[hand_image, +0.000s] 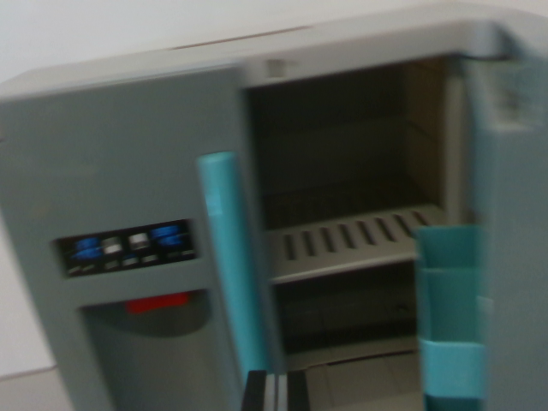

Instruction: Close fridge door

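One gripper point(276, 391) shows only as a dark sliver at the bottom edge of the wrist view, with a pale stripe down its middle. Whether its fingers stand apart or together cannot be told from this picture, and nothing is seen held in it. It appears to sit in front of the fridge point(128, 128), low and near the centre, not visibly touching anything.

Just above it rises a teal handle point(224, 248), upright, fixed along the inner edge of the closed left door point(111, 171). That door carries a dark control panel point(128, 248) with blue and white buttons, and a dispenser recess point(150, 342) below it with a red strip at its top.

At the wrist view's right stands the open fridge door point(514, 214), swung outward and seen nearly edge-on, with teal door bins point(449, 317) on its inner face. Between the doors the compartment is exposed, with a slotted shelf point(351, 244) across it.

Judgement: the fridge looks like a light plastic model, rigid, with a free hinge. The open door should swing under a gentle push on its outer face or free edge; no grasp seems needed. Excess force may shift the whole unit.

Image is blurred; fine detail unconfirmed.
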Available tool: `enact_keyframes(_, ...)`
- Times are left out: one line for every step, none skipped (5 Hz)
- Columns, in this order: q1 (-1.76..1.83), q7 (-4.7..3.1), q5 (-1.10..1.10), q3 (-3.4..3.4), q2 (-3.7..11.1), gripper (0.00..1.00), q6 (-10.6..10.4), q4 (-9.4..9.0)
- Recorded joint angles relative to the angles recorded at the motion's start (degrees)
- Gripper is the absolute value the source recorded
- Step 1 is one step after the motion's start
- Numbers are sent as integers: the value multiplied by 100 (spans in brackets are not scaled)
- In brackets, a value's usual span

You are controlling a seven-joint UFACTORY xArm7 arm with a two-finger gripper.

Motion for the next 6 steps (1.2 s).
enact_keyframes(0, 0, 0, 0, 0, 100, 0, 0)
enact_keyframes(0, 0, 0, -384, 1, 100, 0, 0)
enact_keyframes(0, 0, 0, -384, 1, 100, 0, 0)
enact_keyframes(0, 0, 0, -727, 28, 100, 0, 3)
enact_keyframes(0, 0, 0, -727, 28, 100, 0, 3)
enact_keyframes(0, 0, 0, -1043, 177, 100, 0, 18)
